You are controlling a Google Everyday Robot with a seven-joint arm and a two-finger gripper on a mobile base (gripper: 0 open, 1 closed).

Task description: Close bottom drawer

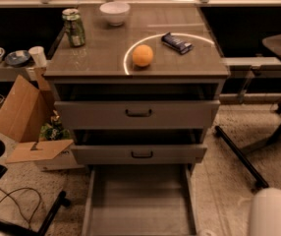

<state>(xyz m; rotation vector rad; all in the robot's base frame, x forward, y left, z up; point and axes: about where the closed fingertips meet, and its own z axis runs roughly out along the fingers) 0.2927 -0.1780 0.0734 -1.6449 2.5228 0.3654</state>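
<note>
The grey cabinet (138,72) has three drawers. The bottom drawer (138,200) is pulled far out toward me. Its long plain grey tray is empty, and its front panel and handle are cut off by the lower frame edge. The middle drawer (140,154) and the top drawer (138,113) each stand slightly open. My gripper is out of view below the frame. Only my white arm shell (274,213) shows at the bottom right, to the right of the open tray.
On the cabinet top are an orange (142,55), a green can (74,27), a white bowl (114,13) and a dark snack bar (176,42). An open cardboard box (25,117) and a cable (13,200) lie at the left. A black desk leg (238,156) runs along the floor at the right.
</note>
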